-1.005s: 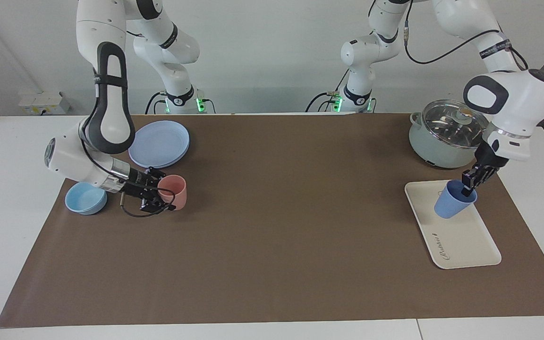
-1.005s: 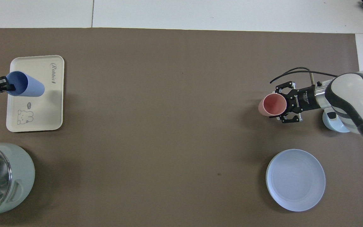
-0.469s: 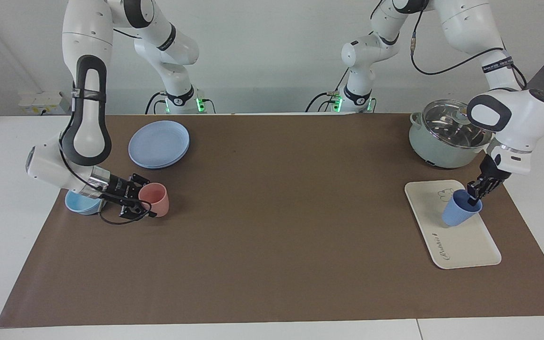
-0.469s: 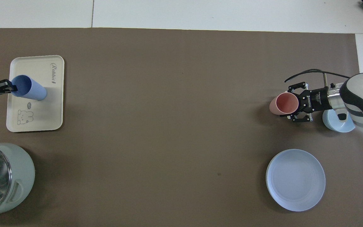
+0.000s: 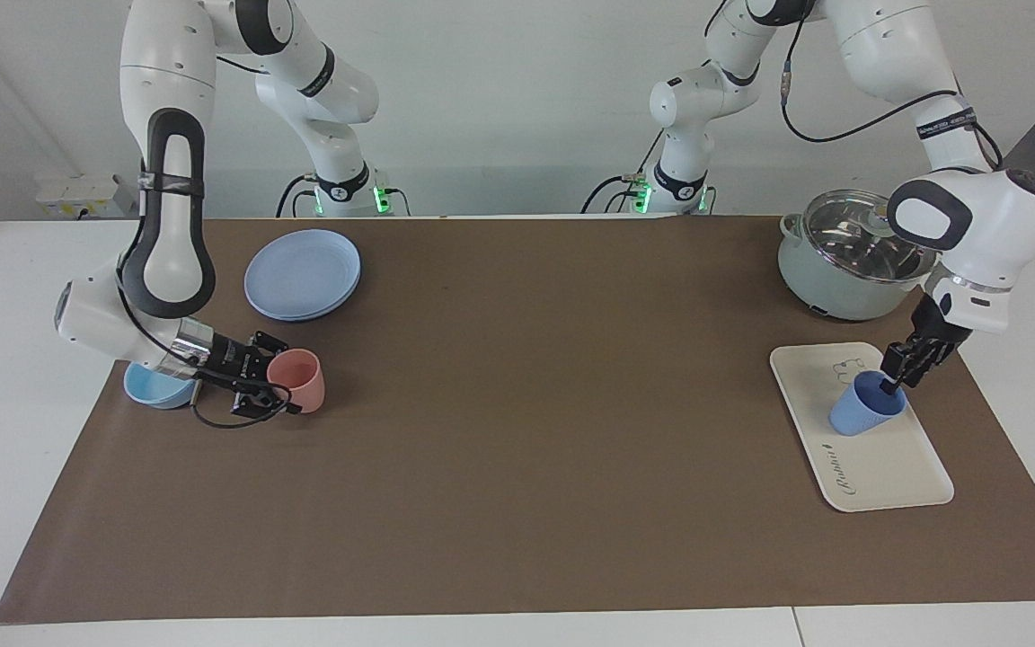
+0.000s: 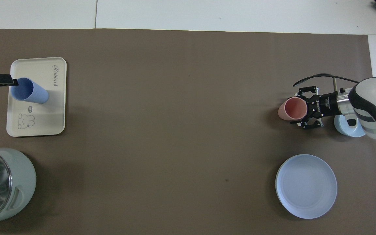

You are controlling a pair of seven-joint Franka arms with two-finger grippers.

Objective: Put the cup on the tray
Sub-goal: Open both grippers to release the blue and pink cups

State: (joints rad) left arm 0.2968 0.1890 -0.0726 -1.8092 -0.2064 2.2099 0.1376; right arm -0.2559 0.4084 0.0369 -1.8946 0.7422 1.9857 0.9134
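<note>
Both tools have let go since a second ago: the cup has come down onto the tray.

Facing view: the left tool [image 5: 895,376] sits at the rim of the blue cup [image 5: 866,406], fingers apart, one dipping inside the mouth; the cup stands slightly tilted on the tray [image 5: 886,467], below the tool. The right tool [image 5: 277,386] lies low on the desk [image 5: 526,404] with fingers spread beside the pink cup [image 5: 299,379], the light-blue bowl [image 5: 154,386] beneath its wrist. Overhead view: the left tool [image 6: 11,82] touches the cup's [image 6: 29,91] rim over the tray [image 6: 38,120]; the right tool [image 6: 300,109] flanks the pink cup [image 6: 290,109].
</note>
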